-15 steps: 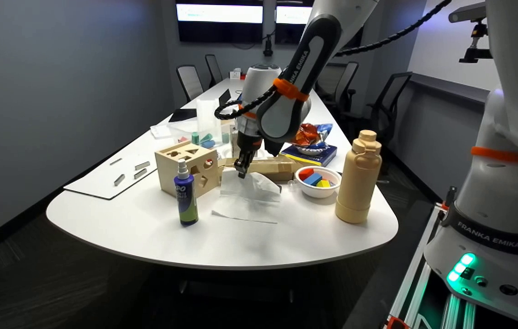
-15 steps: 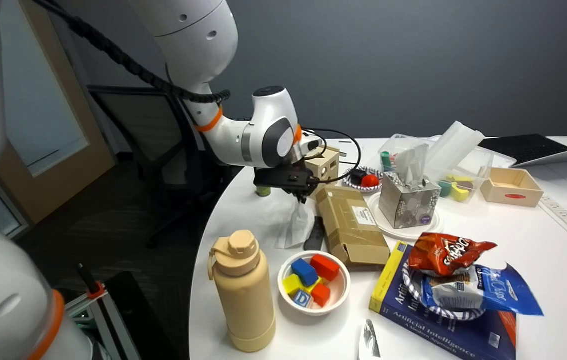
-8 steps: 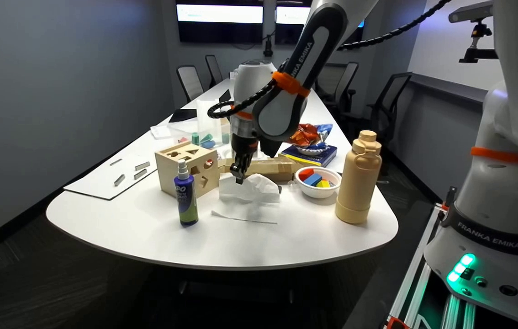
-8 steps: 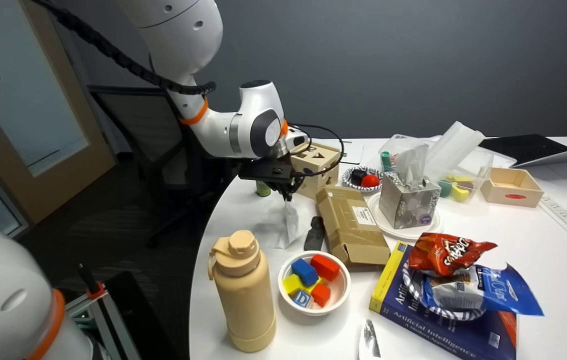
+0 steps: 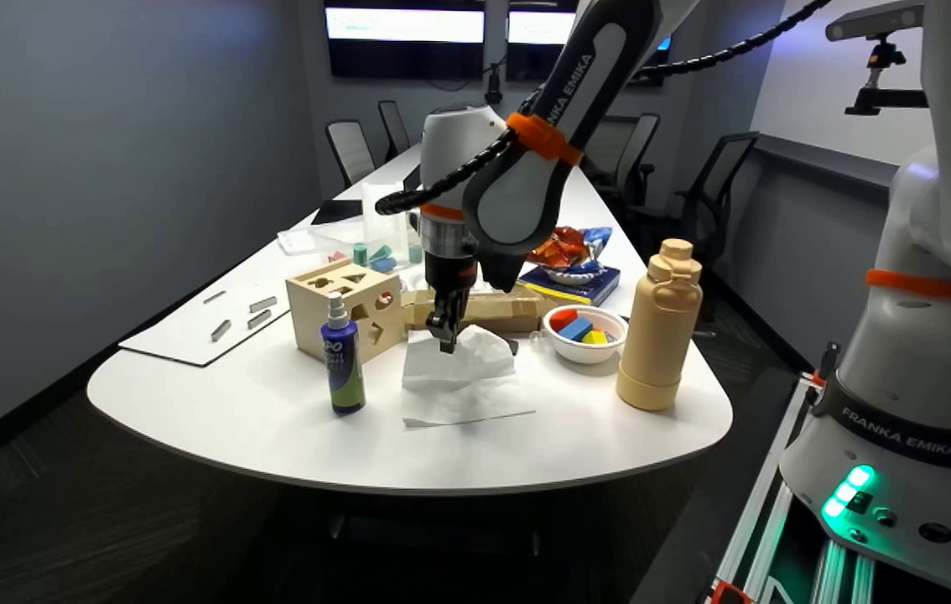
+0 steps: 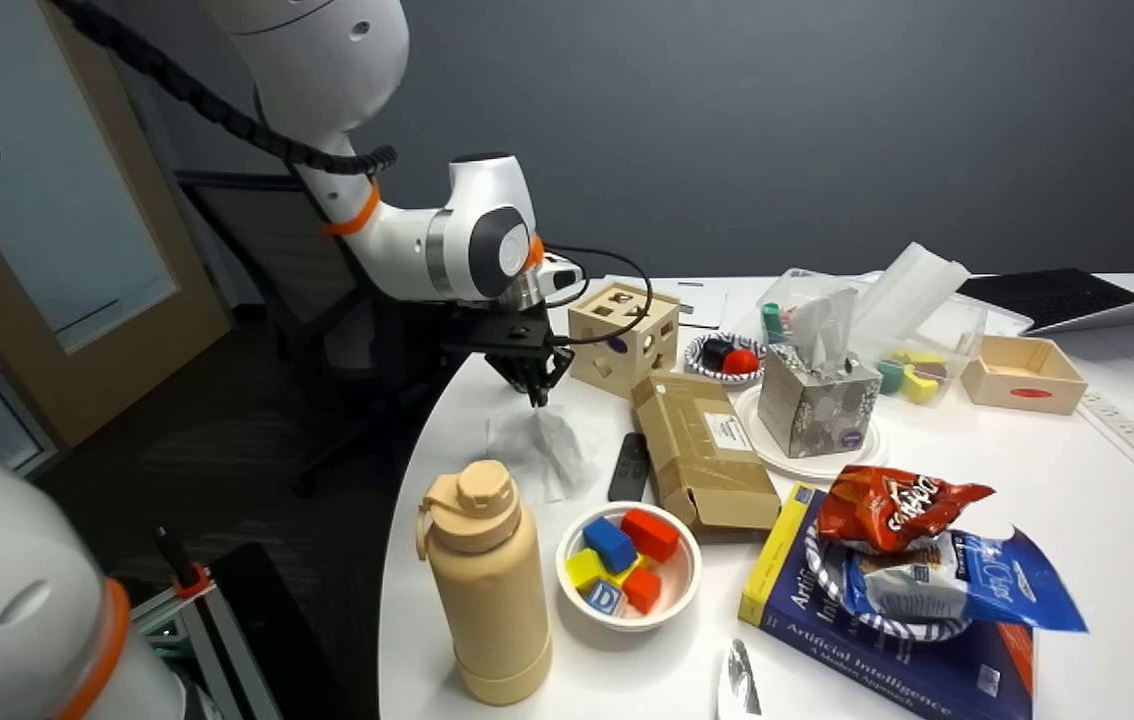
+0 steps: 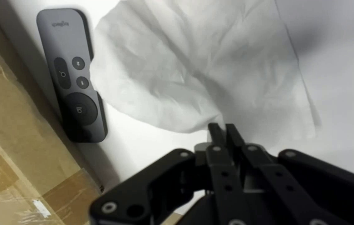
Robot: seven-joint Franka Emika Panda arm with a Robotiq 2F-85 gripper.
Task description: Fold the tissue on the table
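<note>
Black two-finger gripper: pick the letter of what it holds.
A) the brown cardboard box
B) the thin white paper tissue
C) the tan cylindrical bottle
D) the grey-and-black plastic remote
B: in the wrist view, the gripper is closed on a gathered part of the tissue.

The tissue [image 7: 155,93] and table [image 5: 274,445] are white, the tool [image 7: 223,129] black, the tissue box [image 6: 807,412] patterned grey.

White table [image 5: 266,440] under tissue [image 7: 195,68], remote [image 7: 71,40], cardboard box [image 6: 692,455] and bottle [image 6: 489,590].
</note>
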